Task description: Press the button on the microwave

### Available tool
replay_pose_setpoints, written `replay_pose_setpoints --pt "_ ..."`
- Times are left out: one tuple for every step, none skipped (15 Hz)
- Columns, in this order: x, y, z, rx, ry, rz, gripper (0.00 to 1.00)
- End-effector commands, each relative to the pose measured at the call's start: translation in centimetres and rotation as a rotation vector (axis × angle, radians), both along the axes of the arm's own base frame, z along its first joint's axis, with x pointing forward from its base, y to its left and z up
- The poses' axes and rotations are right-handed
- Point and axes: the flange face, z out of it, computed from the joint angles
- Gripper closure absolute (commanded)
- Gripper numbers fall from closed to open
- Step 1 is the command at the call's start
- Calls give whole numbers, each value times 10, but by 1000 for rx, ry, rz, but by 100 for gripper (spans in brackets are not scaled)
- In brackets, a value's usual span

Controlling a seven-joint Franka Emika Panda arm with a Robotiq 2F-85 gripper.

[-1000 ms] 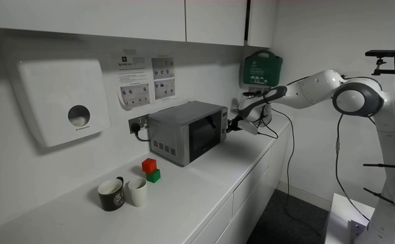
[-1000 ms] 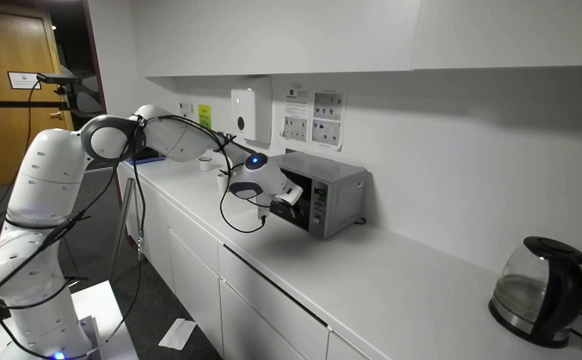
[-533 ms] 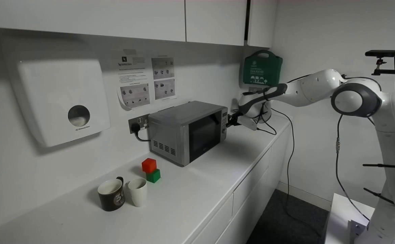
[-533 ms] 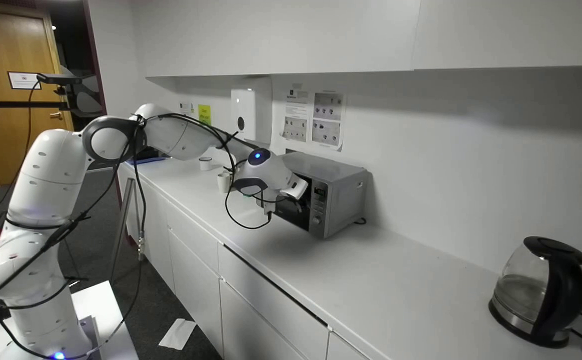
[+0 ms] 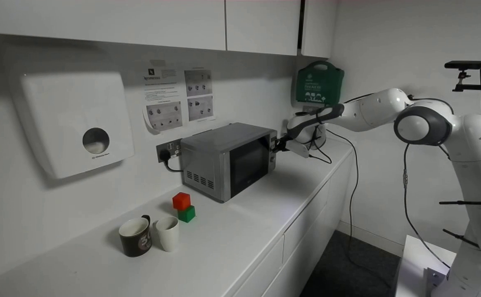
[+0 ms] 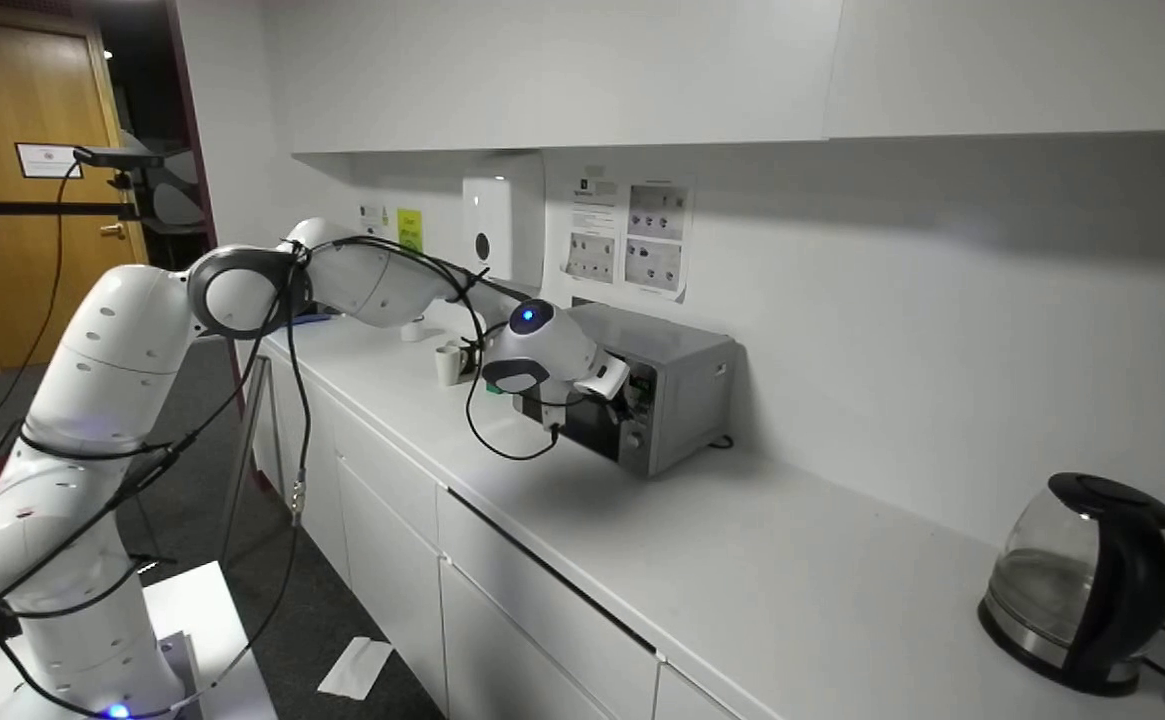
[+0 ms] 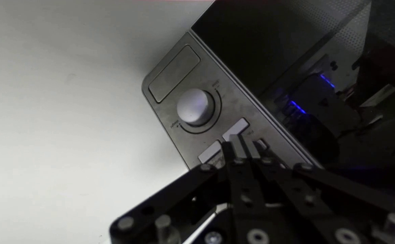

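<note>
The grey-silver microwave stands on the counter in both exterior views [image 5: 228, 156] [image 6: 687, 400], its dark window facing the room. In the wrist view its metal control strip [image 7: 163, 112] shows a round knob [image 7: 194, 106], a pale button [image 7: 234, 129] and a second pale button [image 7: 210, 151]. My gripper [image 7: 244, 147] is shut and empty, fingertips together. The tips overlap the lower end of the first button and partly hide the strip below. Whether they touch it I cannot tell. In both exterior views the gripper [image 5: 277, 147] [image 6: 627, 402] is right at the control strip.
A dark mug [image 5: 136, 237], a white cup [image 5: 168, 234] and a red block [image 5: 181, 201] on a green block [image 5: 187, 214] stand left of the microwave. A kettle [image 6: 1082, 590] stands further along the counter. Wall cupboards [image 6: 582, 80] hang above. A cable [image 5: 352, 185] hangs from the arm.
The arm has reached further toward the microwave. The gripper has moved closer to the control strip and now covers part of it. The microwave has not moved.
</note>
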Motion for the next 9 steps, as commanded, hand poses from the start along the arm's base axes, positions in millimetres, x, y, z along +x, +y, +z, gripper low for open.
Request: replay_pose_setpoints --pt "13 -7 1 -11 -40 -24 100" --pt "13 -9 1 -9 -39 -25 100" --pt "13 -10 -1 -6 -39 -29 100" --pt "13 -11 0 -4 -38 -29 100" --pt "14 -10 -1 -5 -38 -28 100" --pt "13 -10 0 -4 -39 -27 100" --pt "13 -10 1 -4 -39 -26 100" --pt "13 -9 0 -6 -37 -24 100" --pt "12 -9 0 -12 -31 -20 100"
